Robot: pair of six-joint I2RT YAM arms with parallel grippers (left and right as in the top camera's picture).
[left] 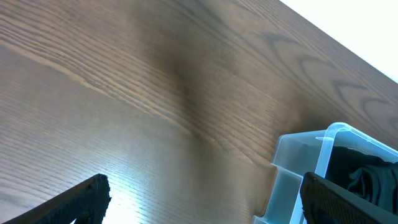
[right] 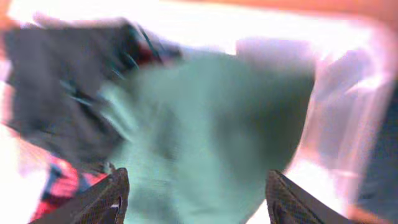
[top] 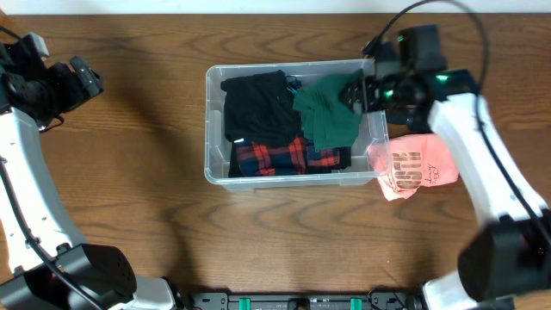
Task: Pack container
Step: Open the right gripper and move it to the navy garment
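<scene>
Right claw (top: 360, 93): over the right end of the container (top: 211, 129), fingers pointing inward across its right wall. In the wrist view, which is blurred, the right claw (right: 198, 198) has both fingers (right: 109, 196) spread wide with nothing pinched between them. A green garment (right: 211, 137) lies directly ahead of and below them. A pale container wall (right: 348, 93) stands close on the claw's right. Container: on the bench (top: 129, 198), mid-bench, long side running left to right. Contents:

- a green garment (top: 331, 112) heaped under the right claw, its top near the far rim;
- a black garment (top: 258, 108) beyond it, toward the container's left end;
- a red plaid garment (top: 284, 157) along the near wall.

A pink garment (top: 413, 168) is outside on the bench, against the container's near right corner and under the right forearm. Left claw (top: 82, 82): well apart from the container, over bare bench off its left end. In its wrist view the left claw (left: 211, 205) has its fingers (left: 81, 199) set wide and empty. Between them lies open bench (left: 124, 93), and a rounded container corner (left: 298, 155) shows just inside its right finger. The bench's far edge runs close behind both claws. Bare bench spreads to the left and along the near side of the container.
</scene>
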